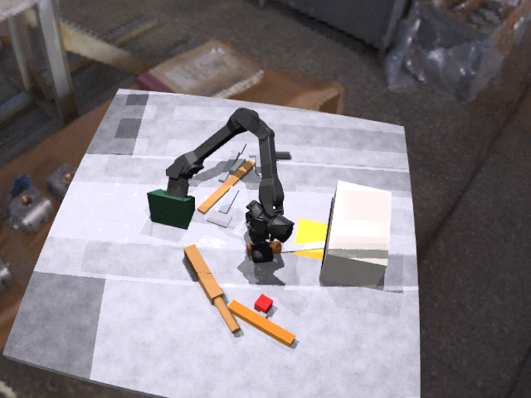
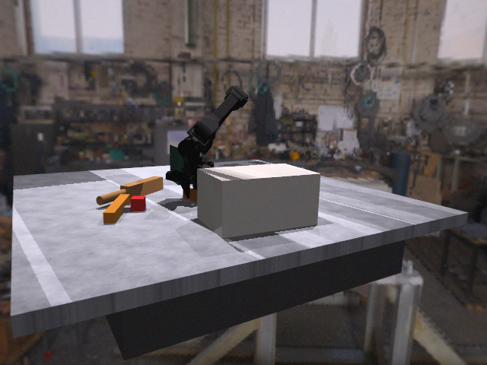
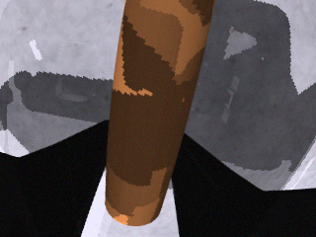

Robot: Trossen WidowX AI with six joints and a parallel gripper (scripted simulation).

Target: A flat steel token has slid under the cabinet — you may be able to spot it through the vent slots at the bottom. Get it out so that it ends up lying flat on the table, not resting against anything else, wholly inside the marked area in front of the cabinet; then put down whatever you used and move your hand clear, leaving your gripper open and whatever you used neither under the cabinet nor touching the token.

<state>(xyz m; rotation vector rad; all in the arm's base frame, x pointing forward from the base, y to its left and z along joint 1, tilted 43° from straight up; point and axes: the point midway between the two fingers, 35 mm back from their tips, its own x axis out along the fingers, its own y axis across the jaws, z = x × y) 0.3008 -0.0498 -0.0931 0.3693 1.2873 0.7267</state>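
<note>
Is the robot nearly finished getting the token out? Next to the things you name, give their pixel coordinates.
It looks about midway. Already done: the gripper (image 1: 262,252) has picked up a tool by its round orange-brown handle (image 1: 275,247) (image 3: 153,123). In hand: the tool's thin shaft (image 1: 302,249) reaches across the yellow area (image 1: 311,232) toward the cabinet (image 1: 358,226) (image 2: 269,204). Left: I can't see the token, so probably getting it flat on the yellow, then putting the tool down and moving away, gripper open.
</note>
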